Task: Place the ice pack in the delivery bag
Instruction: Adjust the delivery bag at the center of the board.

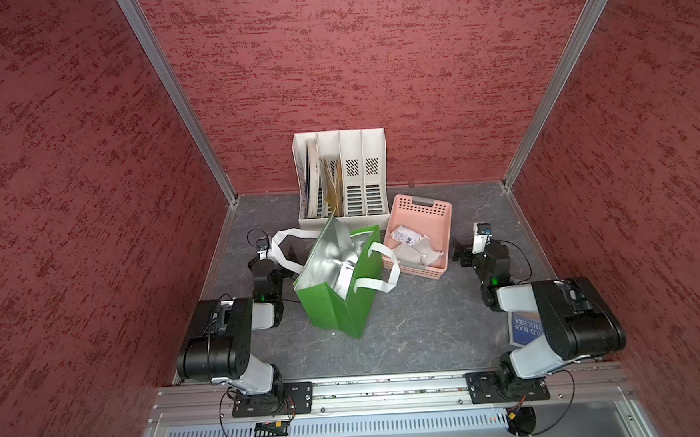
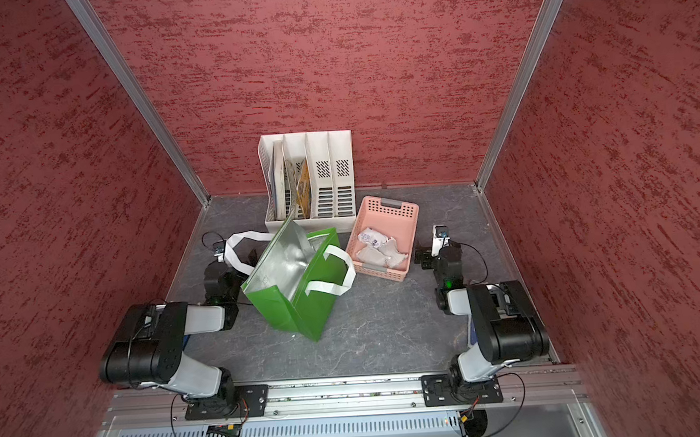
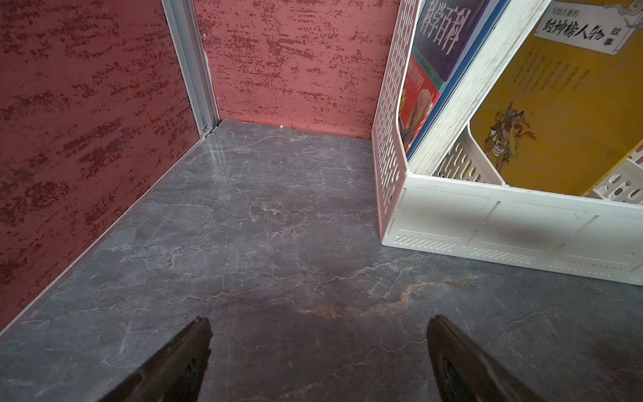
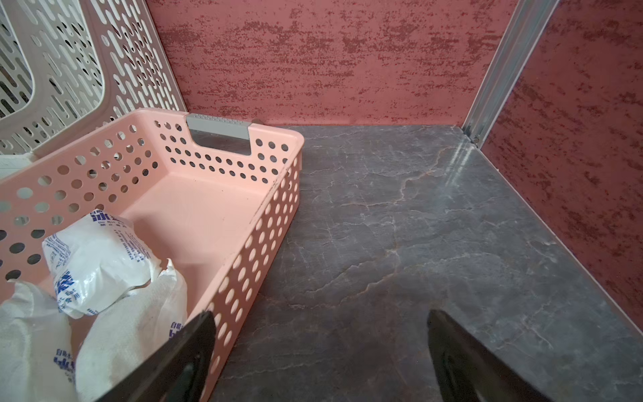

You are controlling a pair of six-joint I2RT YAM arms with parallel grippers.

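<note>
The delivery bag [image 1: 334, 312] [image 2: 285, 311], green with silver lining, stands open mid-table in both top views. Several white ice packs [image 1: 408, 237] [image 2: 372, 238] [image 4: 95, 264] with blue print lie in the pink basket [image 1: 444, 222] [image 2: 411, 220] [image 4: 222, 163] to the bag's right. My left gripper [image 1: 291, 256] [image 2: 252, 256] [image 3: 319, 322] is open over bare table, left of the bag, behind one white handle loop [image 1: 285, 242]. Just right of the basket hovers my right gripper [image 1: 462, 253] [image 2: 424, 258] [image 4: 322, 315], open and empty, one finger [image 4: 188, 351] over the basket's wall.
A white file rack [image 1: 341, 174] [image 2: 308, 176] [image 3: 487, 215] [image 4: 69, 69] with books stands against the back wall, behind bag and basket. A blue book [image 1: 523, 327] lies under the right arm. Red walls enclose the table on three sides.
</note>
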